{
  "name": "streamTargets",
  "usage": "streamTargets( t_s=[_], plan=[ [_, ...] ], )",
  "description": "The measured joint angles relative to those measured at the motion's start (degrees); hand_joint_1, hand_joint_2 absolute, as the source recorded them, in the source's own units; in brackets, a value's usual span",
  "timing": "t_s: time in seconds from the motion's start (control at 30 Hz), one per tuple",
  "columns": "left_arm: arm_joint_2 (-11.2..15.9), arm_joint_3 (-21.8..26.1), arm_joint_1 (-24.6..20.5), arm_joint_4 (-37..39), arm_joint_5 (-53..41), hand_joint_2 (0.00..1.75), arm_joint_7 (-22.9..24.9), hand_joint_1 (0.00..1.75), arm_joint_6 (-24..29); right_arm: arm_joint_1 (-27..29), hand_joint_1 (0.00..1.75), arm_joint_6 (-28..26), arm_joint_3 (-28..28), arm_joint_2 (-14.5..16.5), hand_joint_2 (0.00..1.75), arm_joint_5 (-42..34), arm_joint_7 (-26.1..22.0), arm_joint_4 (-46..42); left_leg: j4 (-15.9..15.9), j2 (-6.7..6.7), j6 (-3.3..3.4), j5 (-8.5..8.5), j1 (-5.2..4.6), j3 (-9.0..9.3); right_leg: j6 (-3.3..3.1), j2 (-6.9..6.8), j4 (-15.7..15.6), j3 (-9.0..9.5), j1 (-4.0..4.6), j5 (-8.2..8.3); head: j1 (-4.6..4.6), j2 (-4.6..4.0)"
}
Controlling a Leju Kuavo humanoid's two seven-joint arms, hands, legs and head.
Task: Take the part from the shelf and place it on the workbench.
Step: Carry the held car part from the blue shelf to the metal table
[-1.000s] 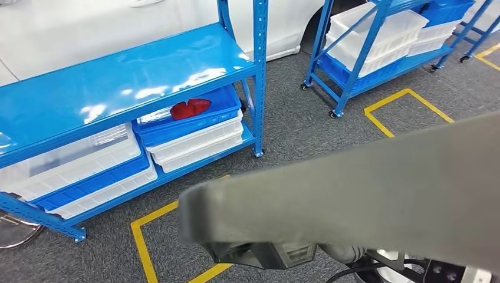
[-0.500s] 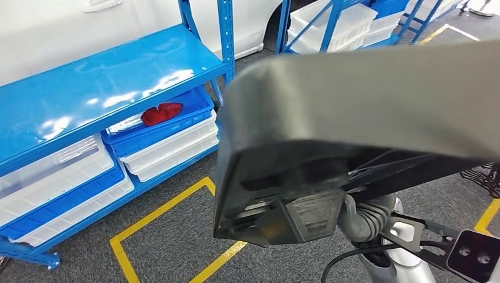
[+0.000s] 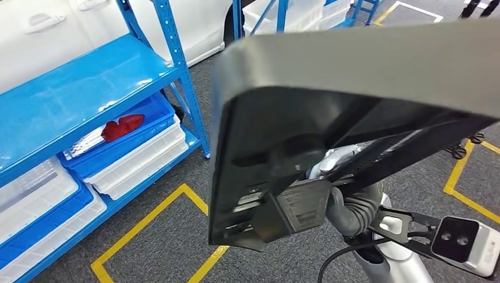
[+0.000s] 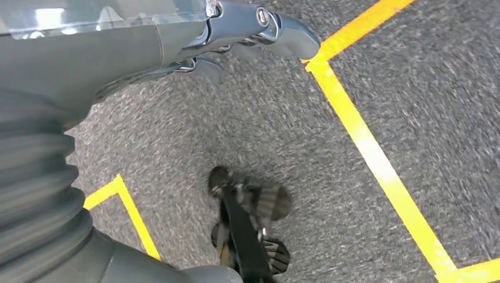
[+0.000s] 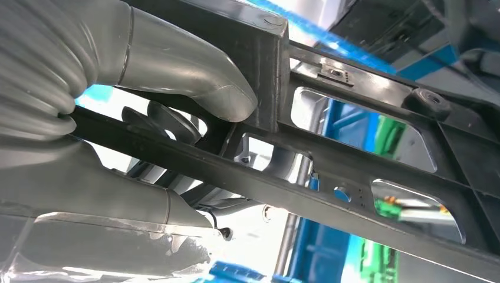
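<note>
A large grey panel part (image 3: 354, 71) with a black ribbed underside looms close in the head view, covering the right half. My right hand (image 3: 331, 160) grips it from below, behind the black frame. In the right wrist view the thumb (image 5: 194, 76) presses on a black bar of the part (image 5: 354, 171) and dark fingers curl behind it. My left hand (image 4: 236, 32) hangs over the grey floor, fingers apart, holding nothing. The blue shelf (image 3: 76, 88) stands at the left.
On the shelf's lower level a blue bin (image 3: 138, 141) holds a red part (image 3: 121, 127), with white bins beneath. A white car (image 3: 71, 23) stands behind the shelf. Another blue rack (image 3: 277, 15) is at the back. Yellow tape lines (image 3: 147, 218) mark the grey carpet.
The whole picture has shifted: the camera has turned right, so the shelf sits further left. The held part now tilts up, showing its black underside.
</note>
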Motion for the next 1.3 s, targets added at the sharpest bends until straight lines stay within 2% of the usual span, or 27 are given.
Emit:
streamTargets(
  t_s=[0.03, 0.07, 0.1, 0.13, 0.2, 0.27, 0.33, 0.37, 0.4, 0.47, 0.53, 0.57, 0.6, 0.67, 0.73, 0.77, 0.83, 0.9, 0.93, 1.0, 1.03, 1.07, 1.1, 1.13, 1.2, 1.27, 1.3],
  plan=[
    [0.04, 0.05, 0.04, 0.0, 0.02, 1.75, -0.07, 0.0, 0.0, 0.01, 1.75, 0.11, 0.06, 0.01, 1.75, 0.04, 0.08, 0.49, 2.62, -0.25, 0.04, -0.56, -0.03, -1.36, -0.07, 0.74, 0.05, -0.03, 0.14, 0.02, -0.02, 0.0],
    [0.07, 0.13, 0.06, 0.0, 0.04, 1.75, -0.11, 0.0, 0.01, 0.0, 1.75, 0.26, 0.12, 0.01, 1.75, 0.08, 0.16, 0.95, 3.03, -0.36, 0.15, 0.06, -0.03, -1.72, -0.1, 1.48, 0.12, -0.04, 0.27, 0.04, -0.02, 0.0],
    [0.08, 0.21, 0.04, 0.0, 0.06, 1.75, -0.14, 0.0, 0.01, -0.02, 1.75, 0.43, 0.17, 0.02, 1.75, 0.11, 0.25, 1.33, 0.95, -0.51, 0.33, 1.81, -0.03, -0.93, -0.1, 2.23, 0.22, 0.0, 0.37, 0.04, -0.01, 0.0],
    [0.11, 0.31, 0.0, 0.0, 0.07, 1.75, -0.15, 0.0, 0.03, -0.07, 1.75, 0.58, 0.23, 0.03, 1.75, 0.14, 0.31, 1.67, -2.97, -1.06, 0.59, 4.18, -0.03, 0.74, -0.07, 2.96, 0.34, 0.04, 0.44, 0.02, -0.03, 0.0],
    [0.3, 0.49, -0.01, 0.01, 0.04, 1.75, -0.08, 0.0, 0.13, -0.2, 1.75, 0.78, 0.34, 0.07, 1.75, 0.23, 0.49, 2.24, -10.49, -3.68, 1.14, 7.33, 0.04, 3.88, 0.21, 4.25, 0.68, -0.18, 0.47, 0.04, 0.06, 0.0],
    [0.45, 0.61, -0.1, 0.01, -0.01, 1.75, 0.35, 0.0, 0.42, -0.34, 1.75, 0.83, 0.44, 0.12, 1.75, 0.46, 0.77, 2.68, -13.16, -5.23, 1.44, 7.8, -0.09, 4.88, 0.89, 5.4, 0.84, -0.73, 0.19, 0.25, 0.11, 0.0],
    [0.49, 0.74, -0.29, 0.0, -0.06, 1.75, 1.05, 0.0, 0.71, -0.42, 1.75, 0.83, 0.47, 0.14, 1.75, 0.75, 1.07, 2.93, -13.7, -4.07, 1.81, 8.15, -0.14, 5.13, 1.67, 6.45, 0.78, -1.07, -0.06, 0.49, 0.08, 0.0],
    [0.51, 0.81, -0.34, 0.0, -0.08, 1.75, 1.32, 0.0, 0.78, -0.51, 1.75, 0.82, 0.46, 0.14, 1.75, 0.86, 1.19, 3.01, -14.08, -3.34, 2.13, 8.39, -0.05, 5.32, 1.97, 5.91, 1.24, -1.33, 0.02, 0.16, 0.15, 0.0],
    [0.52, 0.87, -0.31, 0.0, -0.09, 1.75, 1.47, 0.0, 0.8, -0.67, 1.75, 0.81, 0.46, 0.14, 1.75, 0.93, 1.29, 3.09, -14.47, -2.54, 2.45, 8.6, 0.06, 5.5, 2.24, 4.66, 2.71, -2.08, 0.12, -0.8, 0.3, 0.0],
    [0.52, 0.95, -0.22, 0.0, -0.09, 1.75, 1.71, 0.0, 0.94, -0.96, 1.75, 0.8, 0.48, 0.14, 1.75, 0.97, 1.39, 3.31, -14.83, -1.05, 2.85, 8.75, 0.0, 5.65, 2.76, 1.25, 9.1, -5.22, 0.1, -4.21, 0.57, 0.0],
    [0.53, 1.07, -0.09, 0.0, 0.03, 1.75, 2.07, 0.0, 1.39, -1.01, 1.75, 0.83, 0.54, 0.15, 1.75, 0.88, 1.43, 3.73, -14.79, 0.46, 2.91, 8.64, -0.15, 5.63, 3.24, -0.13, 16.02, -8.63, -0.34, -6.7, 0.64, 0.0],
    [0.53, 1.19, -0.05, 0.0, 0.21, 1.75, 2.27, 0.0, 1.67, -1.04, 1.75, 0.88, 0.57, 0.15, 1.75, 0.73, 1.44, 4.03, -14.76, 1.19, 2.87, 8.58, -0.18, 5.64, 3.41, -0.38, 17.01, -9.09, -0.54, -6.53, 0.66, 0.0],
    [0.53, 1.33, -0.04, 0.0, 0.45, 1.75, 2.42, 0.0, 1.96, -1.17, 1.75, 0.97, 0.6, 0.16, 1.75, 0.52, 1.44, 4.38, -14.7, 1.88, 2.77, 8.49, -0.18, 5.68, 3.52, -0.64, 15.64, -8.35, -0.71, -5.36, 0.66, 0.0],
    [0.53, 1.73, -0.06, 0.0, 0.99, 1.75, 2.65, 0.0, 2.43, -1.81, 1.75, 1.35, 0.64, 0.33, 1.75, 0.1, 1.43, 5.12, -14.5, 3.04, 2.43, 8.21, -0.19, 5.82, 3.45, -2.14, 7.71, -4.13, -0.81, -1.95, 0.67, 0.0],
    [0.53, 2.19, -0.02, 0.0, 1.25, 1.75, 2.74, 0.0, 2.7, -2.63, 1.75, 1.77, 0.68, 0.68, 1.75, -0.14, 1.34, 5.92, -14.31, 4.01, 1.84, 7.85, -0.4, 5.97, 2.77, -3.77, 1.56, -0.92, -0.41, -0.28, 0.61, 0.0],
    [0.53, 2.41, 0.0, 0.0, 1.28, 1.75, 2.72, 0.0, 2.69, -2.94, 1.75, 1.95, 0.68, 0.83, 1.75, -0.2, 1.17, 6.43, -14.31, 4.43, 1.5, 7.73, -0.49, 6.07, 2.36, -4.08, 0.53, -0.46, -0.14, -0.3, 0.57, 0.0],
    [0.51, 2.67, 0.06, 0.0, 1.28, 1.75, 2.51, 0.0, 2.44, -3.25, 1.75, 2.25, 0.68, 1.0, 1.75, -0.24, 0.7, 7.47, -14.4, 5.22, 0.85, 7.54, -0.48, 6.32, 1.66, -3.04, 0.42, -0.46, 0.08, -0.18, 0.57, 0.01],
    [0.46, 2.78, 0.14, 0.0, 1.27, 1.75, 2.21, 0.0, 2.09, -3.4, 1.75, 2.56, 0.67, 1.02, 1.75, -0.16, 0.26, 8.13, -12.78, 3.87, 0.35, 6.16, -0.23, 5.87, 0.97, -2.02, -0.02, -0.25, -0.12, 0.07, 0.5, 0.01],
    [0.44, 2.82, 0.25, 0.0, 1.27, 1.75, 2.1, 0.0, 1.96, -3.49, 1.75, 2.67, 0.68, 1.05, 1.75, -0.12, 0.1, 8.34, -10.23, 2.58, 0.22, 4.61, -0.1, 4.78, 0.63, -1.51, -0.21, -0.14, -0.23, 0.2, 0.36, 0.01],
    [0.42, 2.96, 0.57, 0.0, 1.28, 1.75, 1.98, 0.0, 1.72, -3.6, 1.75, 2.83, 0.77, 1.11, 1.75, -0.09, -0.08, 8.76, -2.43, 0.28, 0.12, 0.9, 0.02, 1.14, 0.23, -0.43, -0.25, -0.14, -0.13, 0.23, 0.1, 0.01],
    [0.42, 3.04, 0.75, 0.0, 1.28, 1.75, 1.97, 0.0, 1.55, -3.59, 1.75, 2.88, 0.81, 1.13, 1.75, -0.09, -0.1, 8.96, 0.97, -0.09, 0.09, -0.13, 0.03, -0.61, 0.18, 0.27, -0.21, -0.14, -0.06, 0.23, 0.01, 0.0],
    [0.38, 3.11, 0.89, 0.0, 1.28, 1.75, 1.97, 0.0, 1.37, -3.62, 1.75, 2.98, 0.85, 1.13, 1.75, -0.09, -0.05, 9.16, 2.54, -0.25, 0.08, -0.03, 0.03, -1.59, 0.15, 1.02, -0.13, -0.14, 0.0, 0.22, -0.01, 0.0],
    [0.31, 3.15, 0.97, 0.0, 1.22, 1.75, 1.97, 0.0, 1.14, -3.71, 1.75, 3.12, 0.9, 1.13, 1.75, -0.1, 0.07, 9.31, 1.9, -0.34, 0.11, 1.18, 0.06, -1.57, 0.17, 1.82, -0.02, -0.12, 0.02, 0.2, -0.01, 0.0],
    [0.22, 3.17, 1.01, 0.0, 1.09, 1.75, 1.97, 0.0, 0.95, -3.86, 1.75, 3.31, 0.95, 1.13, 1.75, -0.14, 0.28, 9.41, -0.86, -0.59, 0.17, 3.28, 0.11, -0.57, 0.25, 2.6, 0.15, -0.1, 0.0, 0.15, -0.01, 0.0],
    [0.02, 3.15, 1.01, 0.01, 0.73, 1.75, 2.01, 0.0, 0.75, -4.33, 1.75, 3.79, 1.03, 1.13, 1.75, -0.37, 0.78, 9.5, -8.57, -2.94, 0.35, 7.09, 0.4, 2.47, 0.66, 4.0, 0.74, -0.32, 0.0, -0.07, -0.04, 0.0],
    [-0.22, 3.13, 0.93, 0.03, 0.5, 1.75, 2.0, 0.0, 0.8, -4.7, 1.75, 4.19, 1.13, 1.13, 1.75, -0.74, 1.19, 9.53, -12.31, -5.06, 0.67, 8.14, 0.48, 3.99, 1.4, 5.24, 1.22, -0.88, -0.07, -0.11, -0.08, 0.01],
    [-0.33, 3.13, 0.85, 0.03, 0.47, 1.75, 1.97, 0.0, 0.91, -4.79, 1.75, 4.39, 1.15, 1.12, 1.75, -0.91, 1.32, 9.54, -12.46, -5.12, 0.91, 7.99, 0.35, 4.08, 1.82, 5.85, 1.26, -1.14, -0.14, 0.02, -0.09, 0.01]
  ],
)
